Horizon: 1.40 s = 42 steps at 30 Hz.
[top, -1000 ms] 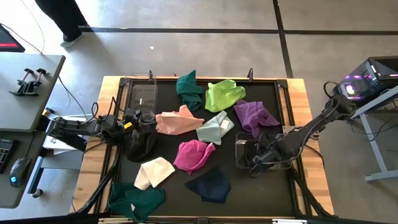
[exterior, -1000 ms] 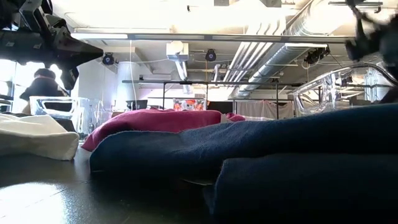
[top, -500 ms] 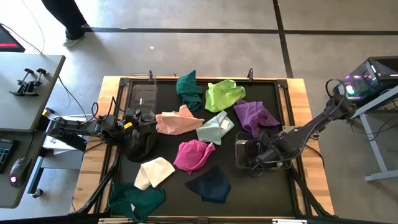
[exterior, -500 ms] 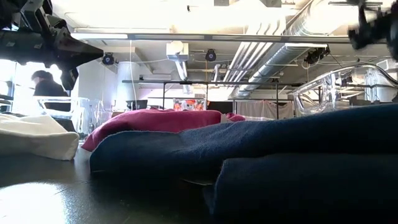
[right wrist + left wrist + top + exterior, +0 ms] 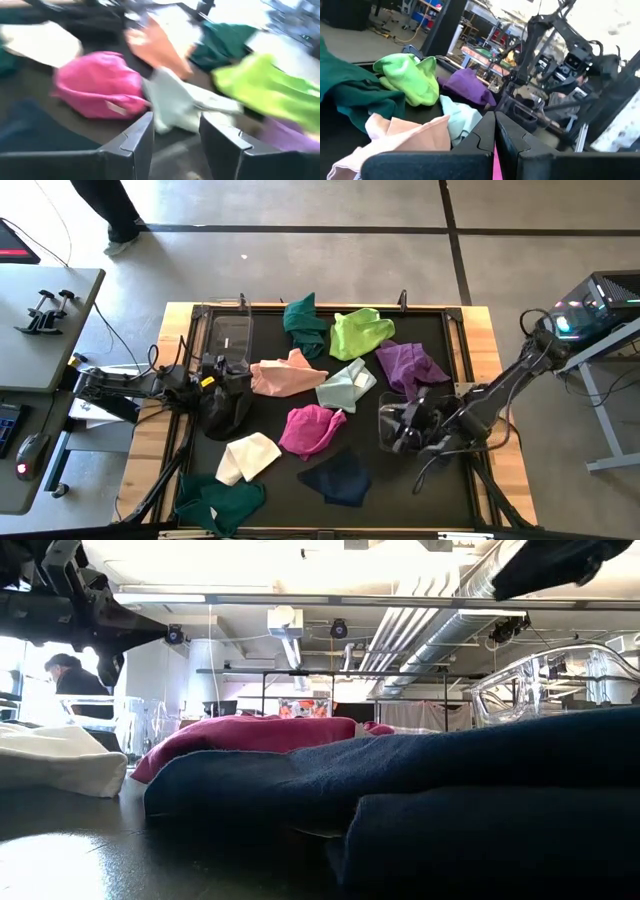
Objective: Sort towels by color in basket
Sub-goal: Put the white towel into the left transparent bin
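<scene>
- Sorting has barely begun, by the look of it: nearly every towel lies loose on the dark surface (image 5: 455,350), none grouped by colour.
- Two clear baskets stand on the surface, one at the far left (image 5: 228,333) and one at the right (image 5: 392,423); both look empty, though the arms partly hide them.
- Along the far side lie a teal towel (image 5: 303,322) and a lime towel (image 5: 358,332), with a purple towel (image 5: 408,366) just right of the lime one.
- In the middle are a peach towel (image 5: 283,374), a mint towel (image 5: 345,385) touching it, and a magenta towel (image 5: 311,428) nearer the front.
- Toward the front lie a cream towel (image 5: 247,456), a navy towel (image 5: 338,476) and a second teal towel (image 5: 222,500) at the near left corner.
- The left tool (image 5: 222,372) sits by the left basket with its fingers together.
- The right tool (image 5: 172,137) hangs at the right basket, fingers apart and holding nothing, facing the magenta and mint towels.
- Left to do, in my judgement: essentially everything, starting with pairing the two teal towels.
</scene>
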Each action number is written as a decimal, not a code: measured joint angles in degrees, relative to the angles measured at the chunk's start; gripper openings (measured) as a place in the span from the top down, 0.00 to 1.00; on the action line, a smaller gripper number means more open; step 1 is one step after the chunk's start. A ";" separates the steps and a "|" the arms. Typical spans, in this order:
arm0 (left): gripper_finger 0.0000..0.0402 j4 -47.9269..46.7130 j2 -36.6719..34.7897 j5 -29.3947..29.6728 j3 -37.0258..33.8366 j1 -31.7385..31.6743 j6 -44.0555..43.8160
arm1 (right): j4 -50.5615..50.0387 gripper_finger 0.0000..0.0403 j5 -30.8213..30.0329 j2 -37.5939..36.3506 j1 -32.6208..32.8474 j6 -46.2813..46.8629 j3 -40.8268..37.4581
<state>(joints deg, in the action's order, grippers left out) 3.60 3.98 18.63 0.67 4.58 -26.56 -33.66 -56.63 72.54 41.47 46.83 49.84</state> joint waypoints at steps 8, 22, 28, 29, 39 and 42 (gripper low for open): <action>1.00 4.91 2.62 -2.78 0.00 0.79 0.93 | 46.39 0.63 4.80 0.02 -0.06 -23.18 -14.99; 1.00 25.59 38.70 9.85 15.19 17.49 24.21 | 57.06 0.63 6.06 0.02 -1.19 -27.79 -19.69; 1.00 0.37 53.04 7.88 32.53 20.01 27.89 | 57.06 0.63 6.09 0.02 -2.60 -27.45 -19.69; 1.00 0.88 55.25 7.22 33.91 20.04 27.07 | 57.05 0.63 6.09 0.02 -2.76 -27.57 -19.69; 0.87 -15.42 71.09 6.94 47.80 23.70 19.26 | 57.03 0.63 6.33 0.04 -4.86 -27.82 -19.69; 0.76 -26.99 74.47 4.55 51.49 26.19 8.16 | 56.54 0.63 7.80 0.04 -5.56 -27.82 -19.69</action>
<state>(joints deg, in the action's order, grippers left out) -23.38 78.45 23.17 52.16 30.77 -18.39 22.88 -48.83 72.58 35.91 19.00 30.15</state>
